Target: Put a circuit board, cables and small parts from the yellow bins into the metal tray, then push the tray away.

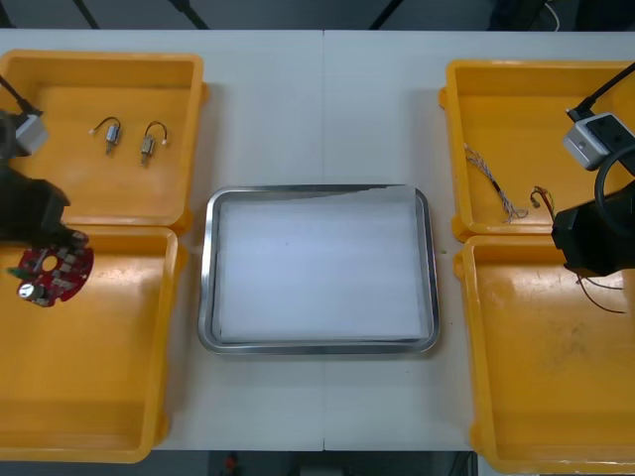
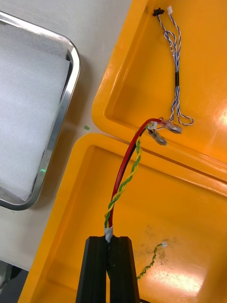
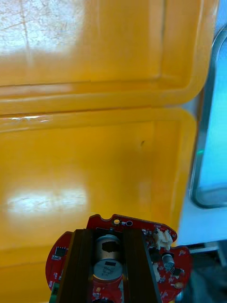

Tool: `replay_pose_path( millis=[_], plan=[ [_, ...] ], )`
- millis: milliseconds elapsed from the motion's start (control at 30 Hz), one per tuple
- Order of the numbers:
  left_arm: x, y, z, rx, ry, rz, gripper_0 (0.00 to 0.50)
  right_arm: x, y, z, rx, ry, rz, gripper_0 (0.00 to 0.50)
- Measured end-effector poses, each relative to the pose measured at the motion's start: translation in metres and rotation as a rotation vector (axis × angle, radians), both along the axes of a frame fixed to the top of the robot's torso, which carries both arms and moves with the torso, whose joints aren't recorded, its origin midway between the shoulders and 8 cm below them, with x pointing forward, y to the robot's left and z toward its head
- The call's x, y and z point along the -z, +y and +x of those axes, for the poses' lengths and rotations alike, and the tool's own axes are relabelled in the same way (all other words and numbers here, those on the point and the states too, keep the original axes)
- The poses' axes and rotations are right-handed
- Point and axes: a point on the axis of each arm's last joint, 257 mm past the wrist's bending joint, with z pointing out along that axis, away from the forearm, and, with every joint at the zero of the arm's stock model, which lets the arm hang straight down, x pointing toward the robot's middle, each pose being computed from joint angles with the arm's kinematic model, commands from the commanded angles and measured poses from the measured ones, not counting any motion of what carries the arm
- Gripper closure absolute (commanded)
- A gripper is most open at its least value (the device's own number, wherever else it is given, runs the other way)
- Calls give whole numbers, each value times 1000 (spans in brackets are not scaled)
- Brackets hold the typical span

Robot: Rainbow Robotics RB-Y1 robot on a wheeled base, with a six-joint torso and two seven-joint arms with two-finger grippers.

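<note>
Above the nearer left bin (image 1: pixel 89 387) we see the left gripper (image 3: pixel 109 236) clamped on the circuit board (image 1: pixel 50 273), the right gripper (image 2: pixel 111 242) pinching the red and yellow cable (image 2: pixel 124 173) above the nearer right bin (image 1: pixel 556 377).

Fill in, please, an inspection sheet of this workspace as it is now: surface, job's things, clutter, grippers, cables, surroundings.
Surface: light table with four yellow bins; metal tray in the middle, white inside, nothing in it.
Job's things: red circuit board over the near left bin; two small metal parts in the far left bin.
Clutter: nothing seen.
Grippers: left gripper shut on the circuit board; right gripper shut on the red and yellow cable.
Cables: blue and white cable in the far right bin; thin loose cable in the near right bin.
Surroundings: dark floor and a white cable beyond the table's far edge.
</note>
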Motion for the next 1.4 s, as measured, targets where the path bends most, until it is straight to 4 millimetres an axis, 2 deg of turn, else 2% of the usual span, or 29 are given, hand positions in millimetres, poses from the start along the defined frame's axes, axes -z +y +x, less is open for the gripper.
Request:
replay_pose_path(
  millis=[233,300,367,567,633,733,933,1067,1400],
  plan=[
    [9,-57,12,-474,32,-196,500,0,0,0,0,0,0,500],
    [14,-70,12,-532,43,-227,500,0,0,0,0,0,0,500],
    [18,-84,14,-506,41,-232,500,0,0,0,0,0,0,500],
    [31,-118,22,-275,-6,-153,500,0,0,0,0,0,0,500],
    [39,-128,24,-255,-20,-131,500,0,0,0,0,0,0,500],
    [51,-145,23,-277,-26,-122,500,0,0,0,0,0,0,500],
    [72,-171,22,-452,-31,-185,500,0,0,0,0,0,0,500],
    [85,-184,24,-457,-34,-178,500,0,0,0,0,0,0,500],
    [105,-196,40,-471,-50,-128,497,0,0,0,0,0,0,500]
  ],
)
